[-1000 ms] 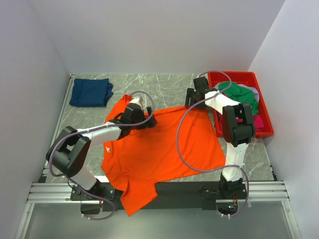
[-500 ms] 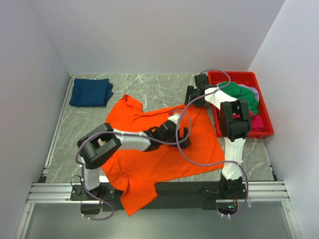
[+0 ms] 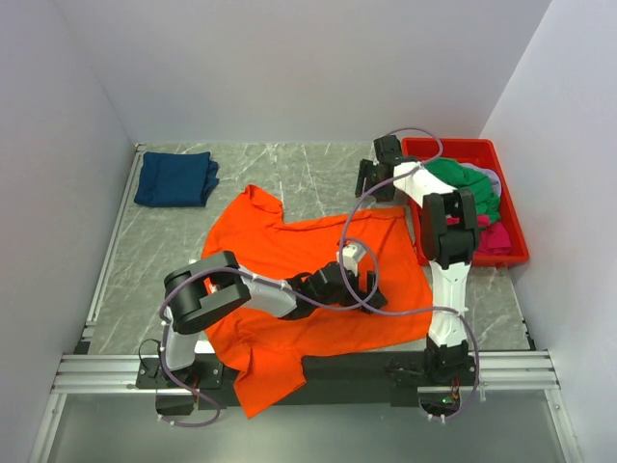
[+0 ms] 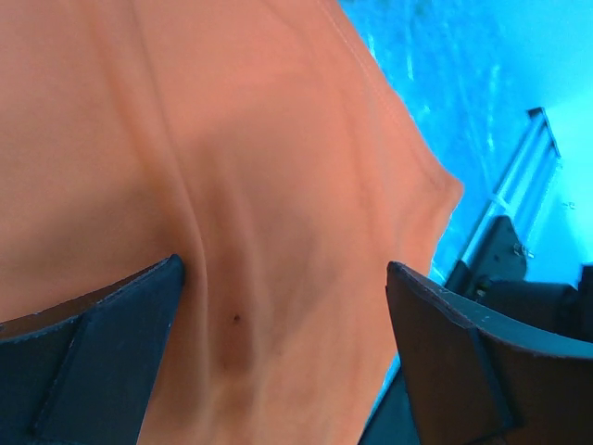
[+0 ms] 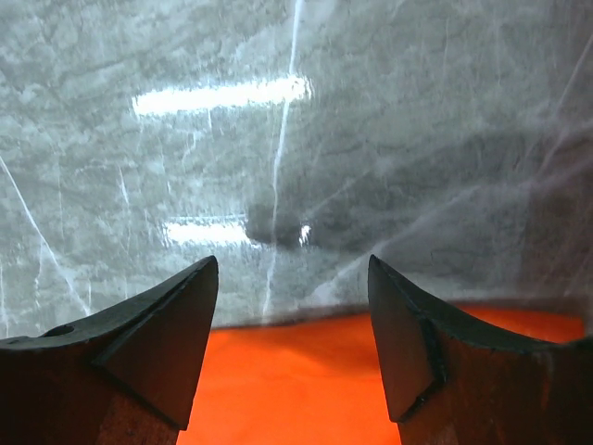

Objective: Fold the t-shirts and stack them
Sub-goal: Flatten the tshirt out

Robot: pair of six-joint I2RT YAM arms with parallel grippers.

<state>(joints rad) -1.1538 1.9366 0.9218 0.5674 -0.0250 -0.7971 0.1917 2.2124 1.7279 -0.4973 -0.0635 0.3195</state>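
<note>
One navy shirt (image 3: pixel 175 178) folded far left, orange shirt (image 3: pixel 289 246) spread unfolded mid-table, other shirts (image 3: pixel 470 188) unsorted in bin (image 3: pixel 463 143); left gripper (image 4: pixel 283 269) and right gripper (image 5: pixel 292 261) both agape, empty.

red plastic bin (image 3: pixel 453 144) at far right, grey marbled tabletop (image 3: pixel 308 169), white walls (image 3: pixel 289 68), metal rail (image 3: pixel 540 371) at near edge

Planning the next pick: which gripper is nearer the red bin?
Right. The right gripper hovers beside the red bin, at the far edge of the orange t-shirt; the left gripper is over that shirt.
</note>
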